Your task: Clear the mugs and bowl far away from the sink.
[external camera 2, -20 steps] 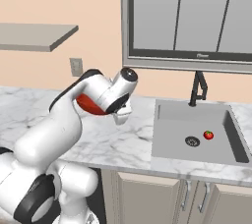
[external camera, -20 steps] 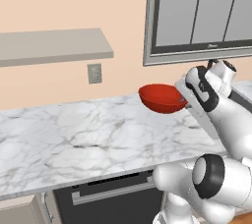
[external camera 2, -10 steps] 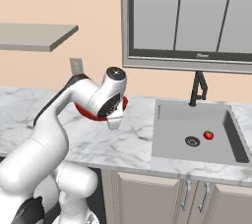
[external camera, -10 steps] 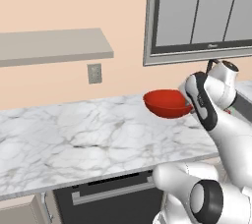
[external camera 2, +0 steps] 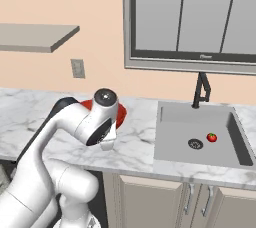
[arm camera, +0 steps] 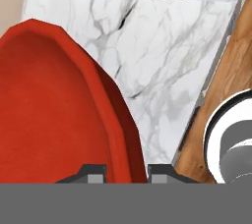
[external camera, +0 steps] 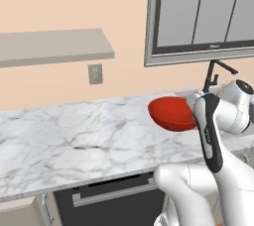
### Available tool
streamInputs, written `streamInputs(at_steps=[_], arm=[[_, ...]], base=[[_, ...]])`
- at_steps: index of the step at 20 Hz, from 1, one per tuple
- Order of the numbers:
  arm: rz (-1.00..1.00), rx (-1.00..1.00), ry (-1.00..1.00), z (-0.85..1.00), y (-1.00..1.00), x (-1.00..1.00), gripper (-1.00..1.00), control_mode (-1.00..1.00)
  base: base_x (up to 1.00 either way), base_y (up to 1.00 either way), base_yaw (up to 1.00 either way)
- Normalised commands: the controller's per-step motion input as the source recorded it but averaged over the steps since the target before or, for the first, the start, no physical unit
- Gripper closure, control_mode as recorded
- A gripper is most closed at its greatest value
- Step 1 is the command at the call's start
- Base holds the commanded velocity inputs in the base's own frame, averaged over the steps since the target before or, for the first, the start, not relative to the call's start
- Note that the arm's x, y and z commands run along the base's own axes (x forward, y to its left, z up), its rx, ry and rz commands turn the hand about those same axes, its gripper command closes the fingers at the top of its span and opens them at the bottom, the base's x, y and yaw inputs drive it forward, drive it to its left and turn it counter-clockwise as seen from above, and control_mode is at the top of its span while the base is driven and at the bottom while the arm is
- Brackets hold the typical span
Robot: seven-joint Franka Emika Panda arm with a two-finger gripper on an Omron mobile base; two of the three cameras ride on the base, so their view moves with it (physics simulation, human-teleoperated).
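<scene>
We see the gripper (arm camera: 123,169) clamped narrowly on the rim of the red bowl (external camera: 172,112), which it holds in the air above the white marble surface (external camera: 74,141), to the left of the sink (external camera 2: 200,134). In the sink a small red tomato (external camera 2: 212,137) lies just beside the round drain (external camera 2: 195,144), with the black faucet (external camera 2: 201,89) behind. A wall outlet (external camera: 95,74) and a shelf (external camera: 49,46) sit further left, well apart from the bowl.
</scene>
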Motion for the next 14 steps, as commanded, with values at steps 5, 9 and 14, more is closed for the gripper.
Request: streamInputs(at_steps=[5, 9, 14], arm=[[0.00, 0.00, 0.00, 0.00, 0.01, -0.07, 1.00, 1.00], [0.00, 0.00, 0.00, 0.00, 0.00, 0.00, 1.00, 1.00], [0.00, 0.00, 0.00, 0.00, 0.00, 0.00, 1.00, 1.00]], base=[[-0.12, 0.00, 0.00], [-0.41, -0.05, -0.08], [-0.03, -0.58, -0.46]])
